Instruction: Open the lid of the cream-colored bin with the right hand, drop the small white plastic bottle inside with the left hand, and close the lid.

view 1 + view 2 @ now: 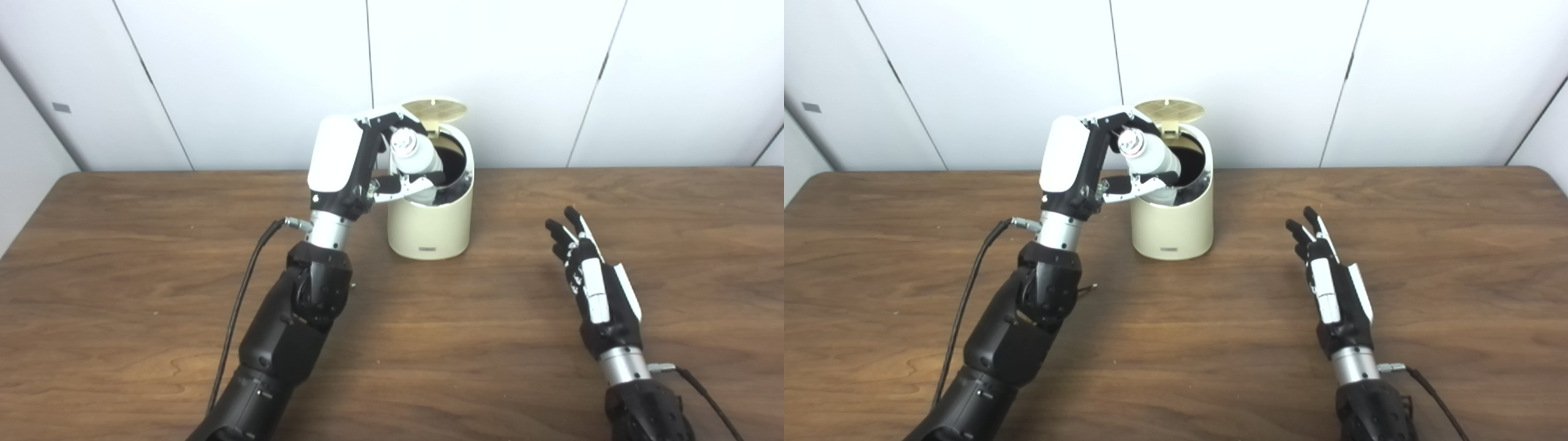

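Observation:
The cream-colored bin [430,228] stands at the back middle of the table, its round lid [435,109] tipped up and open behind the dark opening. My left hand [361,160] is raised at the bin's left rim and is shut on the small white plastic bottle [418,160], which is tilted with its lower end over the opening and its cap toward me. The bottle also shows in the right eye view [1151,160]. My right hand [589,277] is open and empty, fingers stretched, low over the table well to the right of the bin.
The brown wooden table [465,343] fills the view, with white wall panels behind its far edge. A black cable [242,300] runs along my left forearm, and another [704,392] leaves my right wrist.

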